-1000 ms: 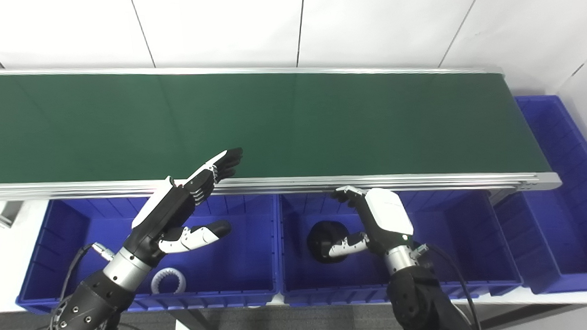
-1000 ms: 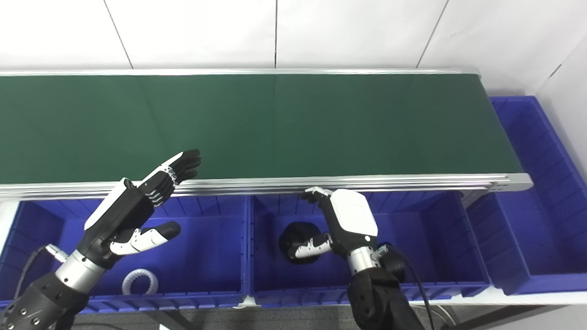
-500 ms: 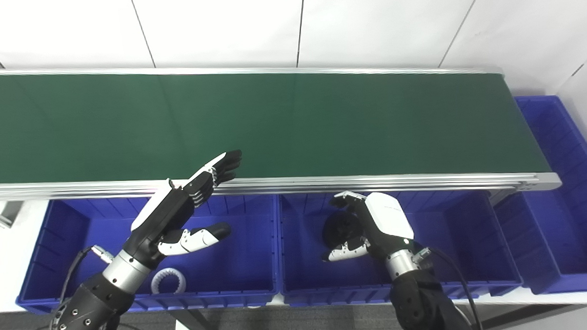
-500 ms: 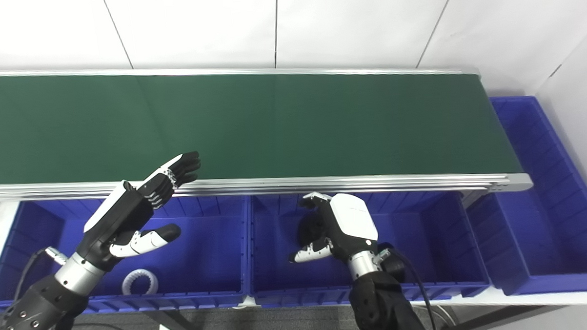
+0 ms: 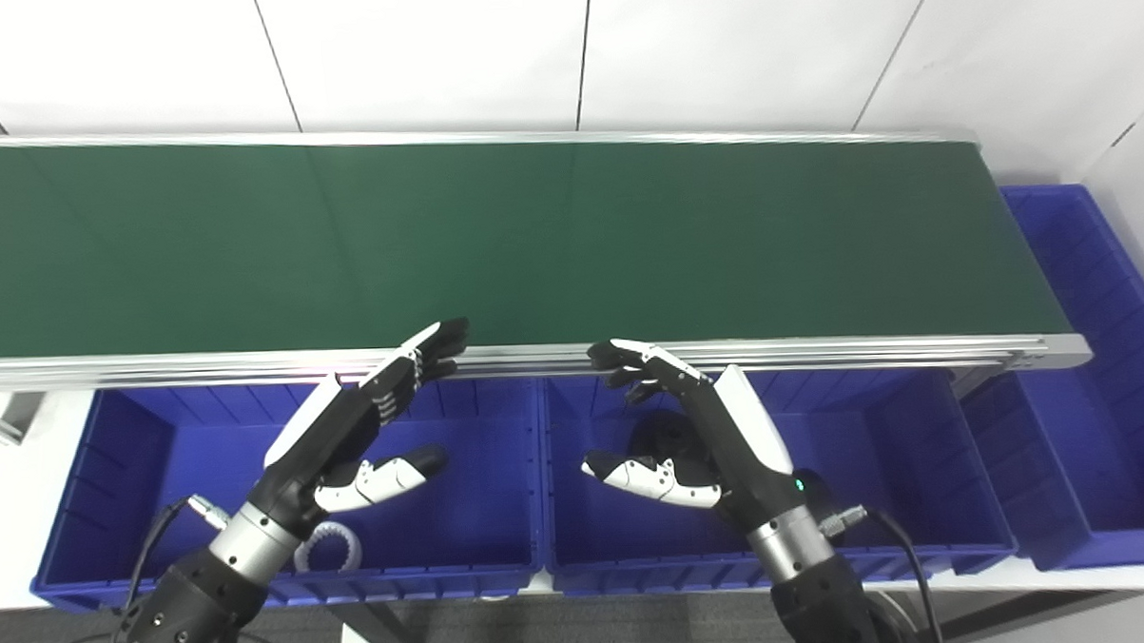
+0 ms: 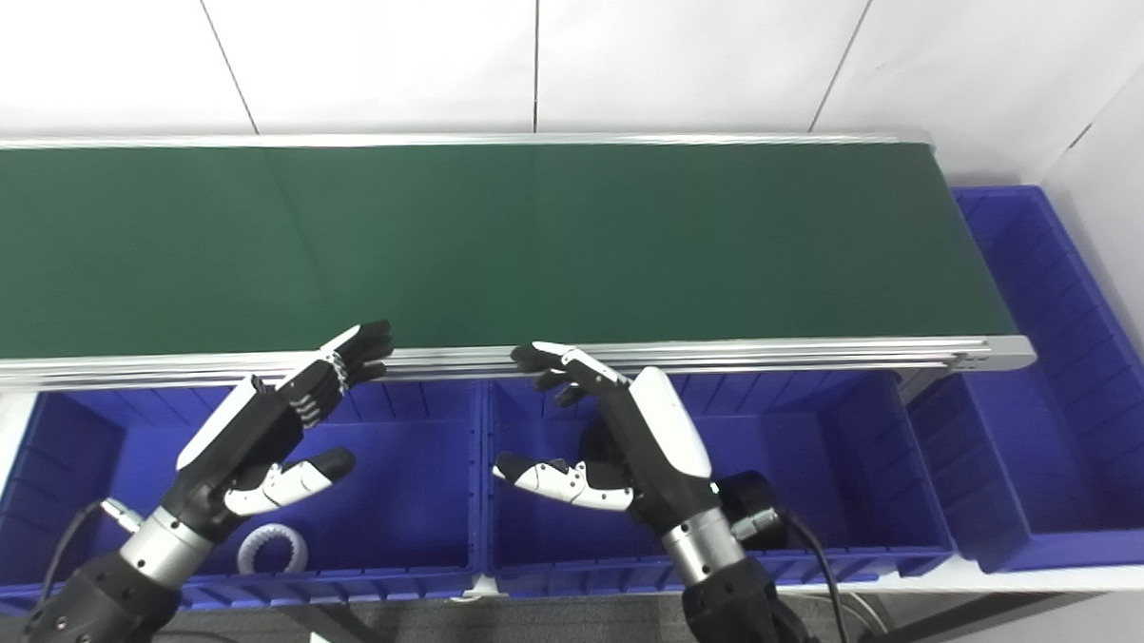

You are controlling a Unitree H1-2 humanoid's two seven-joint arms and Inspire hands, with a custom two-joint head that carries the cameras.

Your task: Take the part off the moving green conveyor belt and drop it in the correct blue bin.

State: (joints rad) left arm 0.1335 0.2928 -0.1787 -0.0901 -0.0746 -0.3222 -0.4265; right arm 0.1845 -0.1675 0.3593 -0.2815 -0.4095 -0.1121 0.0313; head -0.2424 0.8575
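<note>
**Inspector:** Left eye view, operator: your right hand (image 5: 705, 441) hangs over the middle blue plastic bin (image 5: 930, 499), fingers spread wide and holding nothing, its fingertips (image 5: 611, 353) at the silver rail of the long green conveyor belt (image 5: 569, 236).

**Operator:** And the part?

**Inspector:** You have a round black part (image 5: 660, 435) lying inside that middle bin, partly hidden behind the right hand's palm; I cannot tell its exact form.

**Operator:** Left side?

**Inspector:** Your left hand (image 5: 348, 434) is held over the left blue plastic bin (image 5: 112, 509), fingers straight and apart from the thumb, gripping nothing, with its dark fingertips (image 5: 444, 337) reaching the belt's near rail. A white toothed ring (image 5: 328, 549) lies on that bin's floor near the front wall, just beside your left wrist.

**Operator:** Anything further right?

**Inspector:** You have a third blue bin (image 5: 1097, 379) standing at the belt's right end.
</note>
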